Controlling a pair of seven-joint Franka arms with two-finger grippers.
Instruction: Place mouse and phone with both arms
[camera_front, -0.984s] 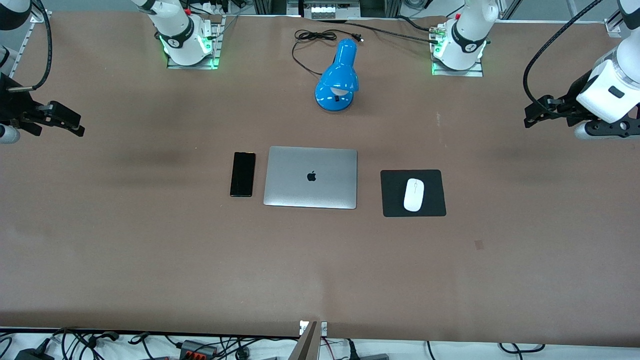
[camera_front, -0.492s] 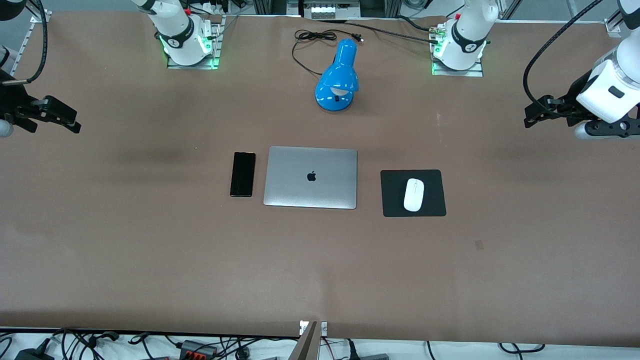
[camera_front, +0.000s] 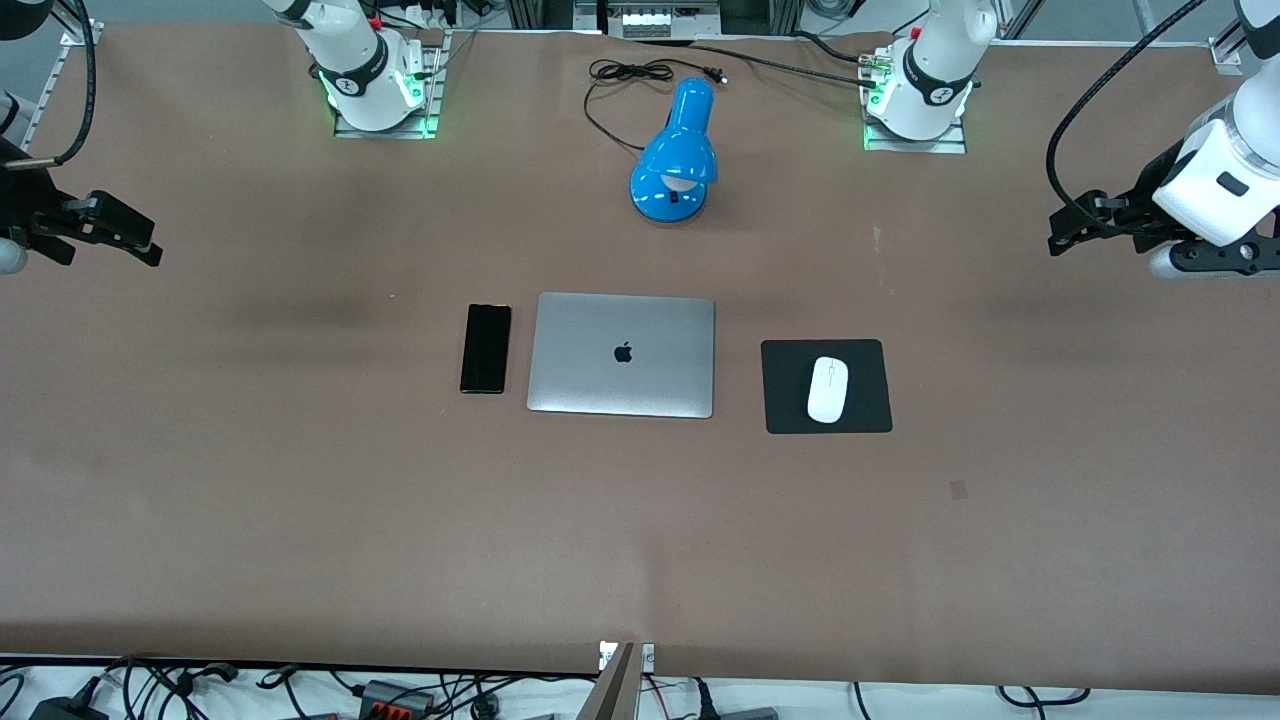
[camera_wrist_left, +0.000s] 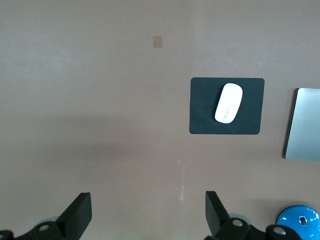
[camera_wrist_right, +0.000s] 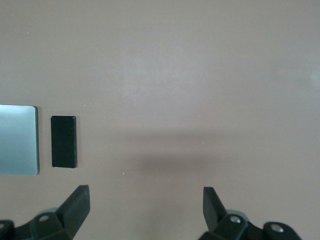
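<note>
Both grippers wide and empty, up over the table's two end edges — mouse and phone both lie inward of them, mid-table.

Mouse (camera_front: 827, 389) on pad (camera_front: 790, 410), toward the left gripper (camera_front: 1068, 232); phone (camera_front: 485, 348) just beside laptop (camera_front: 621, 354), toward the right gripper (camera_front: 140, 243). Both long axes run base edge to camera edge. Count — one mouse, one phone, one pad, one laptop, one lamp (camera_front: 675, 160).

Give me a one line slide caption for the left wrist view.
Open left pincer over bare table, white mouse resting on its black pad.
</note>
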